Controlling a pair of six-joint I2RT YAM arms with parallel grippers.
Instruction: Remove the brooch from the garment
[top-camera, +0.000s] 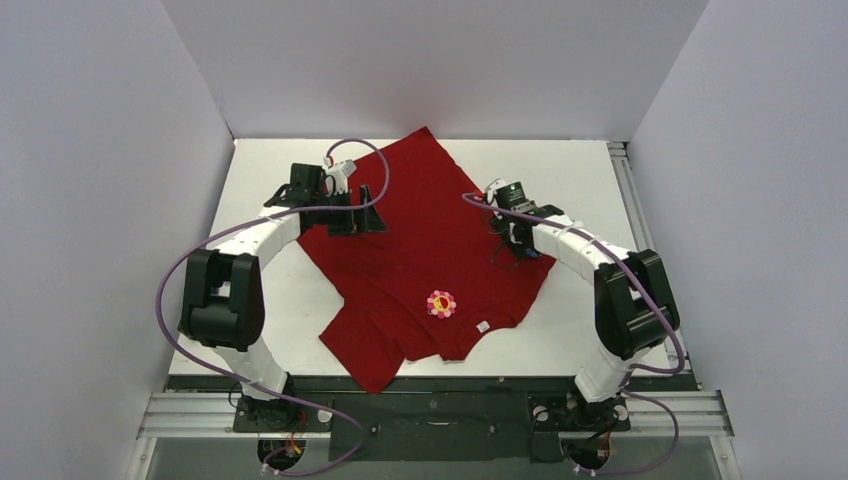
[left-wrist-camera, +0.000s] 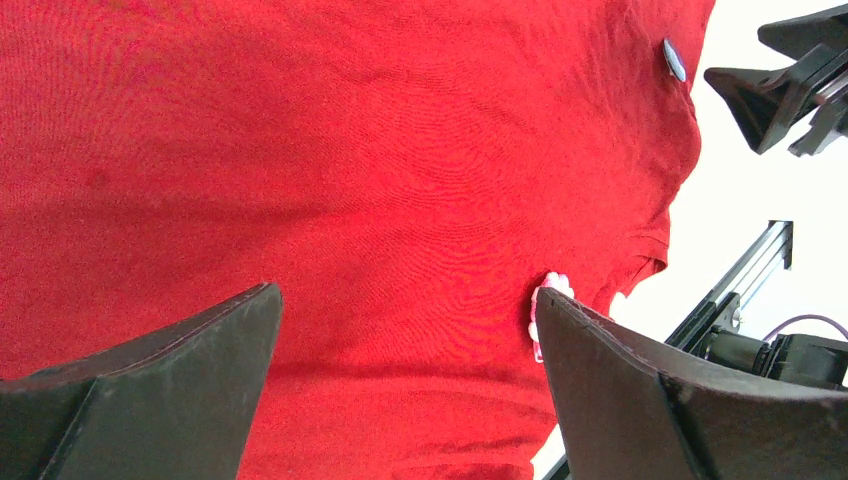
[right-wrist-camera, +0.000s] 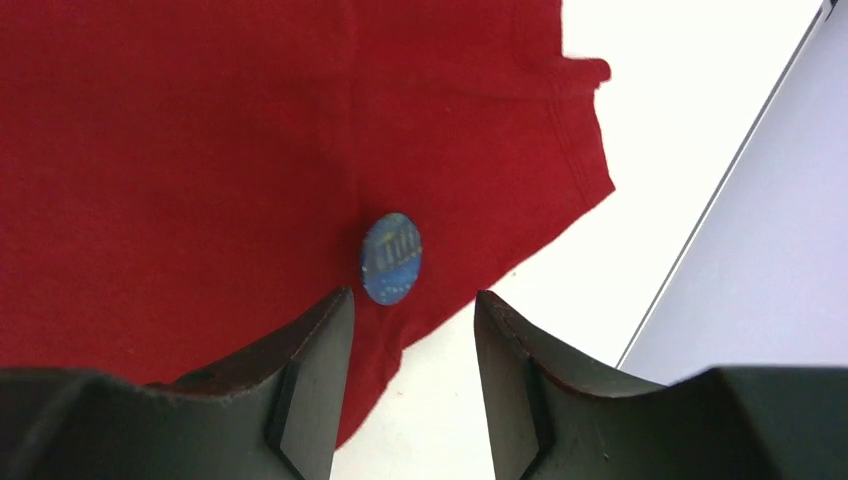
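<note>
The dark-red T-shirt (top-camera: 420, 230) lies spread flat on the white table. The pink-and-yellow flower brooch (top-camera: 441, 303) sits on it near the front, with the small white neck tag (top-camera: 482, 326) just to its right. My left gripper (top-camera: 358, 225) is open over the shirt's left part, well away from the brooch. In the left wrist view (left-wrist-camera: 408, 300) the jaws stand wide apart above the cloth (left-wrist-camera: 380, 170), and the brooch (left-wrist-camera: 548, 292) peeks out from behind the right finger. My right gripper (top-camera: 508, 255) is open and empty at the shirt's right edge (right-wrist-camera: 415, 300).
A small blue oval disc (right-wrist-camera: 391, 257) lies on the cloth just ahead of my right fingers, near the shirt's hem; it also shows in the left wrist view (left-wrist-camera: 675, 58). The white table (top-camera: 580, 180) is walled in on three sides. A metal rail (top-camera: 620, 180) runs along its right edge.
</note>
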